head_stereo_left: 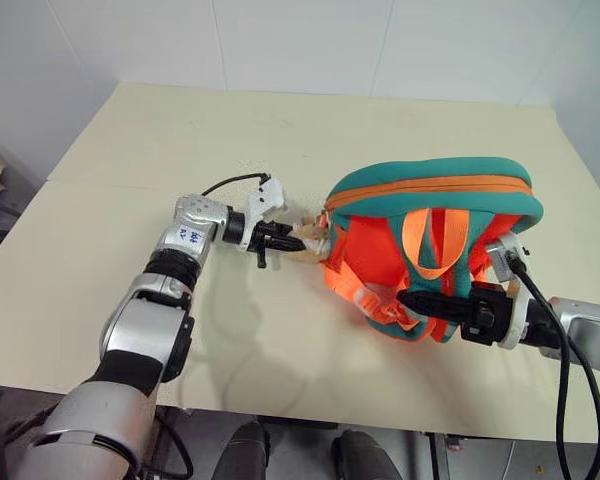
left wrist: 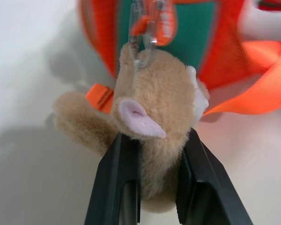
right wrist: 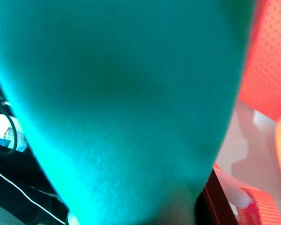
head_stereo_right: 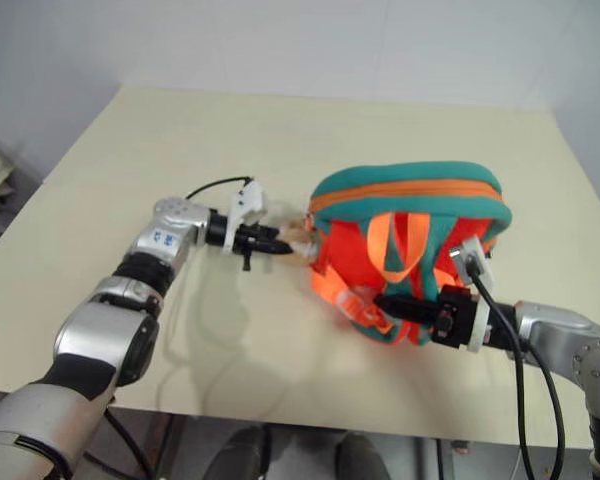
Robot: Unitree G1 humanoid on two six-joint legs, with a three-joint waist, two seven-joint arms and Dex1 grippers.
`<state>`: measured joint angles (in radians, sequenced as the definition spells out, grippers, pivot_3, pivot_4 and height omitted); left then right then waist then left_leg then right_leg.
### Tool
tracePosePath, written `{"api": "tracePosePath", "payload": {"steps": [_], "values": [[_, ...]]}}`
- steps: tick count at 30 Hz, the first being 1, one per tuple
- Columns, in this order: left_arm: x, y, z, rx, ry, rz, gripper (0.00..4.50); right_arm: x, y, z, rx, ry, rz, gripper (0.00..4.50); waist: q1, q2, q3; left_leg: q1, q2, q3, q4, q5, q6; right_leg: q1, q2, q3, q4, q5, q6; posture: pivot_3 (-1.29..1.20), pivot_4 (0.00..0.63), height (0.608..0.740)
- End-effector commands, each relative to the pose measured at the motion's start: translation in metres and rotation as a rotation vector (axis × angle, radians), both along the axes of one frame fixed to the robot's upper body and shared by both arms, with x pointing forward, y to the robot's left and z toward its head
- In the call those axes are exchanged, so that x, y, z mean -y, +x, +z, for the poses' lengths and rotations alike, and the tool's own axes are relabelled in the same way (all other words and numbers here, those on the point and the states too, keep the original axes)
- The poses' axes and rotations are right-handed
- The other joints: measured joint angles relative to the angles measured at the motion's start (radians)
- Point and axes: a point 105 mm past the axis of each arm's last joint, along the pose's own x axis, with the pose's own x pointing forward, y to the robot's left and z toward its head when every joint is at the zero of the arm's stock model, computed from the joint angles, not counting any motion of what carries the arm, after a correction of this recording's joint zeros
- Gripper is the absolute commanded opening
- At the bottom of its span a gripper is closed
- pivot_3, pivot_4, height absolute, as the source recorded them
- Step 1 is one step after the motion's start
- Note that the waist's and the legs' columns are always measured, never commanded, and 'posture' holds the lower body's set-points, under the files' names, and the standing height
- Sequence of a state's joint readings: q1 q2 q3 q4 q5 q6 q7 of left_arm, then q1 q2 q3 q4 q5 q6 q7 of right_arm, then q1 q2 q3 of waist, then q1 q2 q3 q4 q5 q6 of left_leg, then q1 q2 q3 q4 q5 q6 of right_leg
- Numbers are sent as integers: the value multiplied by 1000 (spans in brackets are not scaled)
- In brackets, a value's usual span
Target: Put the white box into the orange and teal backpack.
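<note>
The orange and teal backpack (head_stereo_left: 435, 200) stands on the cream table (head_stereo_left: 130, 150), right of centre, with its orange straps facing me. A beige plush toy charm (left wrist: 154, 112) hangs from a clear clip at the backpack's left side. My left gripper (head_stereo_left: 294, 238) is shut on this plush toy, one black finger (left wrist: 117, 178) on each side of it. My right gripper (head_stereo_left: 408, 298) reaches in from the right and is shut on a teal shoulder strap of the backpack (right wrist: 122, 103). The white box is out of view.
The table's near edge (head_stereo_left: 310, 408) runs below both grippers. Bare tabletop lies behind and to the left of the backpack. A white wall (head_stereo_left: 300, 40) closes the far side. A black cable (head_stereo_left: 565, 380) loops off my right wrist.
</note>
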<state>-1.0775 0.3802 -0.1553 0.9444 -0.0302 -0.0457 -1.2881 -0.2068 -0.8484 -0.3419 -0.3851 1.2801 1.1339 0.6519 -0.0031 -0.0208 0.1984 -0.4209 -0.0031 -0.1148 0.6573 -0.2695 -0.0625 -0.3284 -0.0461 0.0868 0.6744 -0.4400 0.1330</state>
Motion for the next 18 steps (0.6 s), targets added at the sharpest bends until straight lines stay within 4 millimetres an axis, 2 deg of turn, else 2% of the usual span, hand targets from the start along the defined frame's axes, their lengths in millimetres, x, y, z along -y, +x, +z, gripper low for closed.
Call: {"api": "tracePosePath", "payload": {"steps": [1,2,3,6,8,14,17,18], "values": [[-18,-4,19,64,9,6,746,0,3,19,102,-15,6,54,-1,0,0,0,0,0,0,0,0,0,0,0,0,0,0,0,150,740],[-24,-6,29,94,0,11,746,1,7,22,138,-39,-9,54,-4,0,0,0,0,0,-1,0,-1,0,0,0,0,0,0,0,150,740],[-30,-7,38,130,-11,13,1233,3,16,25,195,-83,-52,54,-6,0,0,0,0,0,-1,0,-1,-1,0,0,0,0,0,0,150,740],[-45,-24,66,213,-63,-25,2092,7,32,45,387,-149,-124,1013,-17,0,0,0,1,0,-4,1,-1,-3,0,1,0,0,0,0,150,740],[-50,-33,75,245,-71,-34,2682,11,35,50,435,-175,-129,1643,-22,0,0,0,0,1,-7,5,-4,-4,0,1,0,0,0,0,150,740],[-61,-59,63,213,-46,-51,4417,26,24,42,508,-355,-55,3558,-24,0,0,-1,1,1,-11,5,-5,-6,0,1,0,0,-1,0,150,740],[-64,-67,56,181,-86,-23,4500,38,18,38,540,-437,-55,4482,-22,0,0,-2,1,1,-10,5,-5,-6,0,1,-2,0,-1,0,150,740],[-64,-72,54,169,-109,-35,4500,43,15,37,542,-457,-65,4482,-22,0,0,-1,1,1,-10,5,-5,-6,0,1,-2,0,-1,0,150,740]]}}
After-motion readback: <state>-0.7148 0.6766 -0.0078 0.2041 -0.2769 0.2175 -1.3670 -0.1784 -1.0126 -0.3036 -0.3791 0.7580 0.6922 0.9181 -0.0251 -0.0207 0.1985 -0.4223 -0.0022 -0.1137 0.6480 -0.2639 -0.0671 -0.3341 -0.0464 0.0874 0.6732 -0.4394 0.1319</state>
